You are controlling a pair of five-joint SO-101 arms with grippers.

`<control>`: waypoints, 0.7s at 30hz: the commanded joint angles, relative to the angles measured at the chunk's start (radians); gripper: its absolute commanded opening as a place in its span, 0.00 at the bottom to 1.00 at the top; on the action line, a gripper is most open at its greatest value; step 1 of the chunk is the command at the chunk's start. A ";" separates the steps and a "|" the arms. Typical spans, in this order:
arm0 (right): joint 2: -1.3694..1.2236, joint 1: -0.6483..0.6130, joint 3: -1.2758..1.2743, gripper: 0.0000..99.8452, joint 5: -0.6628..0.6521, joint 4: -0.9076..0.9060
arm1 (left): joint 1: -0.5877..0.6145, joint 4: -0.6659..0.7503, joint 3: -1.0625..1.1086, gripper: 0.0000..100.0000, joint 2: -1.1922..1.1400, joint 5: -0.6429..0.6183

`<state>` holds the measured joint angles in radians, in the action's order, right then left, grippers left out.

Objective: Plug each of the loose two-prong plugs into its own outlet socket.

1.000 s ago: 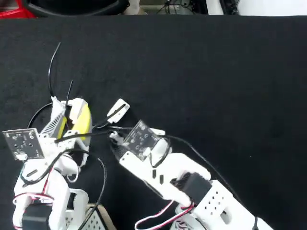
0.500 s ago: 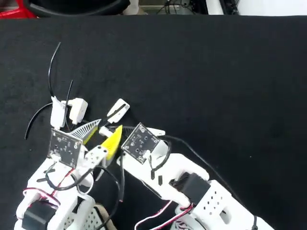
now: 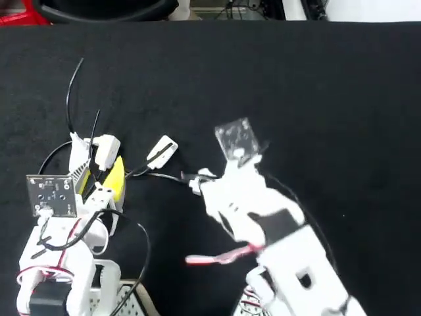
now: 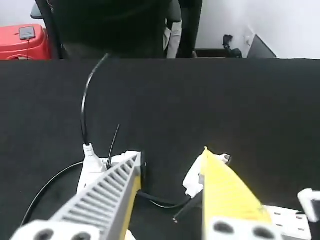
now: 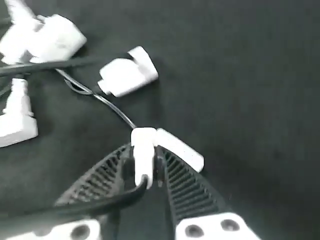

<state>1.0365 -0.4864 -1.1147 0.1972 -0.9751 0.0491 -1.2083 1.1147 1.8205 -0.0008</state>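
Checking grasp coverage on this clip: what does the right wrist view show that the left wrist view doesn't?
Right wrist view: the right gripper shut on a white plug, thin cord trailing from it. Left wrist view: the left gripper open over the table, with a red box beyond the far edge. Both: the black table and a loose white plug lying between the arms.

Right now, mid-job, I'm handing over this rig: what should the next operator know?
Left pincer: open, empty, above the white pieces at the table's left side.
Right pincer: shut on a white plug, near the middle of the black table.
A second white plug lies loose with its wire.
Done: no plug visibly seated; the white pieces touch, but I cannot tell if they are mated.
To do: seat the held plug, then the loose one.
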 commanded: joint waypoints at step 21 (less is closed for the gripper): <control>-0.452 0.153 0.214 0.01 0.308 -0.043 | -0.070 0.087 0.107 0.20 -0.009 0.098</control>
<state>0.5884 -0.3437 -0.9214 0.4795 -1.0595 -0.0107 -1.1454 1.2252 1.8190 0.0882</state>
